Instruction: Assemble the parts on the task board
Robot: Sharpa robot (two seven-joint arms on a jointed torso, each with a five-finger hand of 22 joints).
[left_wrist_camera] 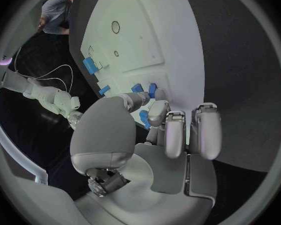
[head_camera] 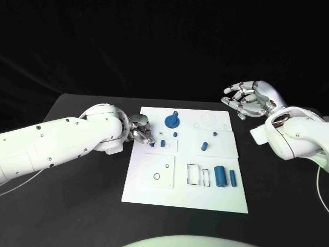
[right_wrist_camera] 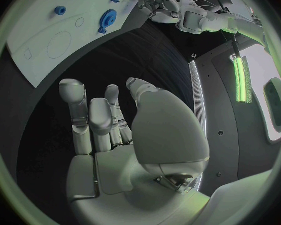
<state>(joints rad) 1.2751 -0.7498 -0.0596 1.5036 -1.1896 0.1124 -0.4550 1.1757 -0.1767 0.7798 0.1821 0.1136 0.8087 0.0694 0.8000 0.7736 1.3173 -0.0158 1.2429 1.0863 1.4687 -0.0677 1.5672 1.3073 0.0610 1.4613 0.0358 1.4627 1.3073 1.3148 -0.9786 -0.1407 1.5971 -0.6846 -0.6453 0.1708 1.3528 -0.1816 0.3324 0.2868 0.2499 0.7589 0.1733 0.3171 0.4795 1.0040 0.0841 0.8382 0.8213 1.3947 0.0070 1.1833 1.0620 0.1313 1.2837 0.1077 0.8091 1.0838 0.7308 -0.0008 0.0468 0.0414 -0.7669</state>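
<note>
My left hand [head_camera: 141, 129] is at the white rectangular task board's [head_camera: 157, 190] left edge, fingers [left_wrist_camera: 158, 111] pinching a small blue part [left_wrist_camera: 144, 118]. My right hand [head_camera: 251, 99] hovers off its far right corner, fingers curled and partly open, holding nothing.

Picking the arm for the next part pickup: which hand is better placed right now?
Left, probably. The left hand is at the task board's left edge, fingers beside a small blue part. The right hand sits off the board's far right corner, fingers curled and partly open, holding nothing.

Honestly can't read any text, labels or numbers anywhere, the white board [head_camera: 153, 170] just has plain outlines on it.
</note>
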